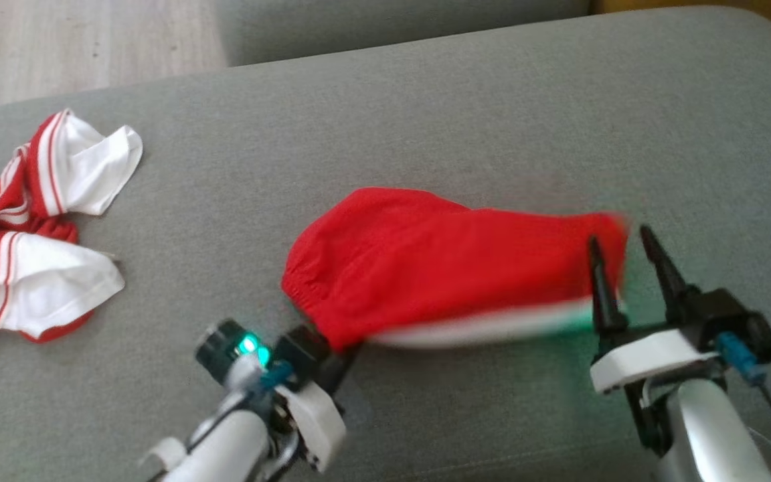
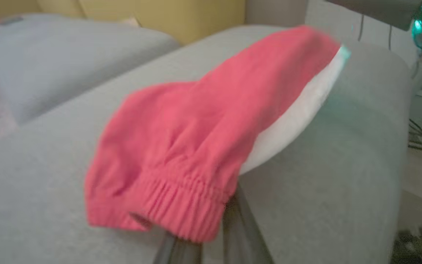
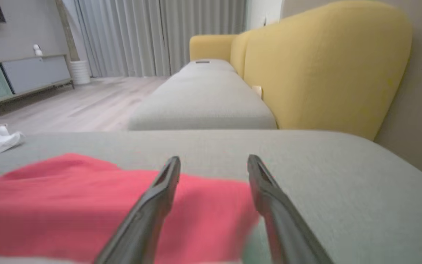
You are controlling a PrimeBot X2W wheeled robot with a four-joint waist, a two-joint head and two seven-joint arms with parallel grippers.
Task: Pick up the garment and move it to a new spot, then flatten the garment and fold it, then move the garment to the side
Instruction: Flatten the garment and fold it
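The garment [image 1: 439, 268] is a pair of red shorts with a white edge, stretched out left to right across the grey sofa cushion [image 1: 425, 120]. My left gripper [image 1: 340, 353] is shut on the elastic waistband corner at the garment's lower left. In the left wrist view the waistband [image 2: 181, 209] covers the fingertips of that gripper [image 2: 211, 234]. My right gripper [image 1: 618, 235] stands open at the garment's right end, one finger over the red cloth and the other just past its edge. From the right wrist, the garment [image 3: 68, 205] lies under and between that gripper's [image 3: 214, 159] spread fingers.
A second red and white striped garment [image 1: 31, 227] lies crumpled at the cushion's left edge. Wooden floor [image 1: 77, 47] lies beyond the far edge. A yellow sofa back [image 3: 328, 66] and another grey seat [image 3: 203, 99] stand past the cushion.
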